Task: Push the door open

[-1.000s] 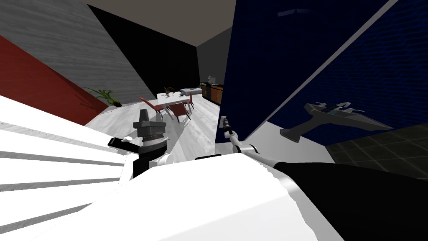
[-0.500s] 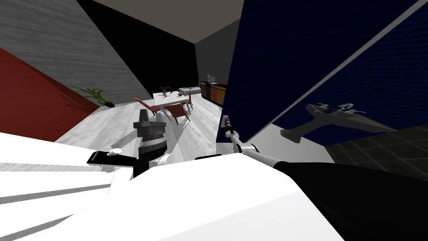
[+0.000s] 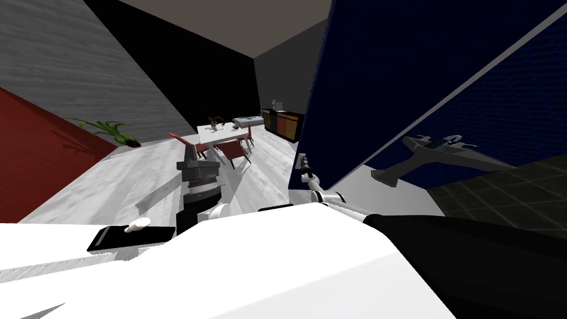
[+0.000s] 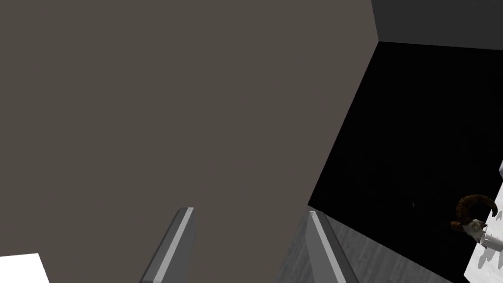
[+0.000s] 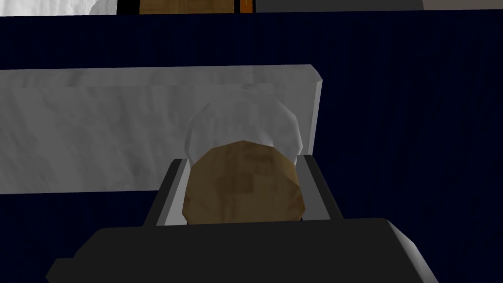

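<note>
Door (image 3: 382,77): flat dark-blue slab with faint fine ribbing. It stands front-right of me, free edge toward the middle of the head view.
Knob (image 5: 243,184): brown, wood-grained, faceted round. It sits on a paler grey rounded collar (image 5: 240,115).
Behind the collar is a rectangular light-grey marbled plate (image 5: 98,127) with bevelled edges.
The plate runs out of the right wrist picture on one side. The knob's near end is hidden behind the gripper's dark body. In the head view the knob is too small to make out.
Right gripper (image 5: 243,159) is clamped on the knob. Its fingers (image 5: 169,196) press the knob's two sides, tips reaching about to the collar.
Left gripper (image 4: 250,216) is raised front-left of the chest, blades apart.
Past the door's edge: white table (image 3: 221,133), red chairs (image 3: 232,148).
</note>
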